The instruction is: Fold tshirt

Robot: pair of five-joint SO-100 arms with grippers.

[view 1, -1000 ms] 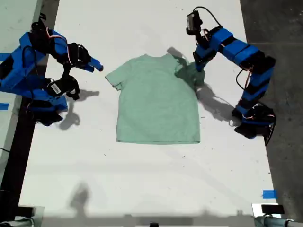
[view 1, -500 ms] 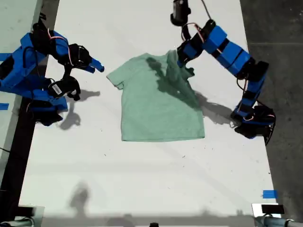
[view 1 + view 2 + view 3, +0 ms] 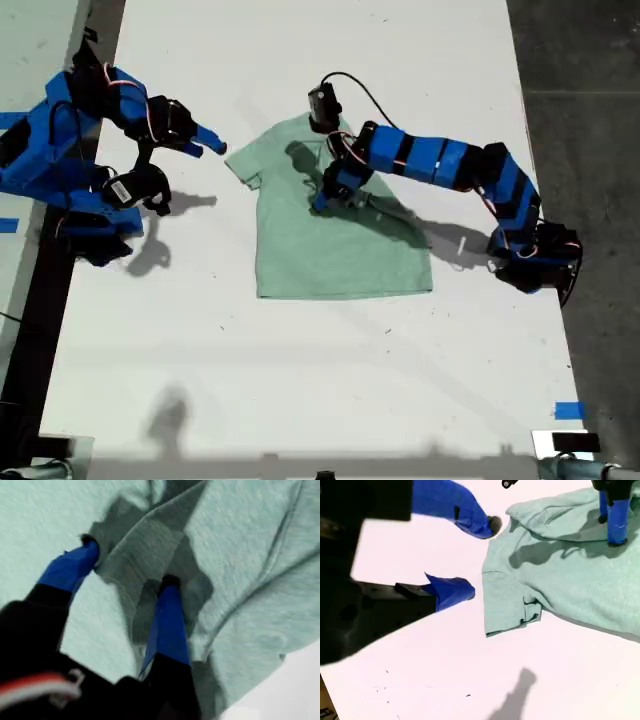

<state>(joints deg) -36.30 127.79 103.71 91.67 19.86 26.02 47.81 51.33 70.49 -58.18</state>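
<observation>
lengthwise, tshirt (image 3: pixel 335 225) collar toward the exterior view's top

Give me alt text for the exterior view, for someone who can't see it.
My first gripper pulls a sleeve across the mint-green tshirt on a white table. My second gripper hovers open beside the shirt's other sleeve, at the exterior view's left.

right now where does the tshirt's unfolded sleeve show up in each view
Exterior view: the sleeve sticks out at the tshirt's upper corner on the exterior view's left, flat on the white table.
First wrist view: not in it; only fabric gathered at my first gripper.
Second wrist view: the sleeve lies just beyond my second gripper's open fingertips.
Shared landmark: my first gripper, also seen in the second wrist view.
</observation>
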